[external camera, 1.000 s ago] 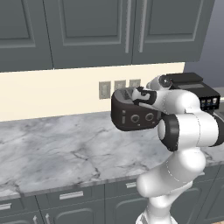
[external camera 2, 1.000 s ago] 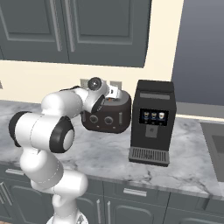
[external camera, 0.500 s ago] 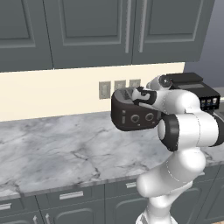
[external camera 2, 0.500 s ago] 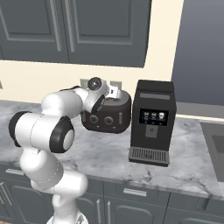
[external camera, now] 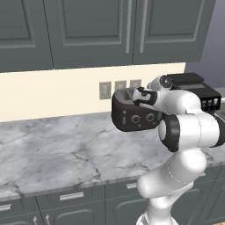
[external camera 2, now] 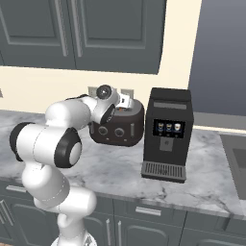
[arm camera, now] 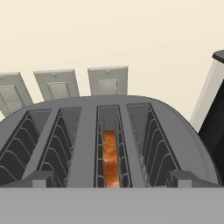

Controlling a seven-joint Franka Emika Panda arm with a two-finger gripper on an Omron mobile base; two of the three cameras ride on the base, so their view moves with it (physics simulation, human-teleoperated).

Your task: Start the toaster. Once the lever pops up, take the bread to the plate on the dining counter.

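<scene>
The black rounded toaster [external camera: 134, 116] stands on the marble worktop against the wall. Its front face carries two round knobs and a small pale lever [external camera: 125, 119]. My gripper [external camera: 140, 95] hovers just above the toaster's [external camera 2: 117, 129] top, over the slots. In the hand view the four slots of the toaster [arm camera: 87, 144] lie straight below, and the bread [arm camera: 110, 158] sits deep in the third slot from the left. The gripper [arm camera: 111, 179] is open, its fingertips [arm camera: 40, 178] wide apart and holding nothing. The plate and the dining counter are out of view.
A tall boxy black appliance [external camera 2: 167, 134] with small lit buttons stands right beside the toaster. Three wall outlets [arm camera: 107, 80] sit behind it. Grey cabinets [external camera: 88, 30] hang overhead. The marble worktop [external camera: 57, 149] stretches to the left.
</scene>
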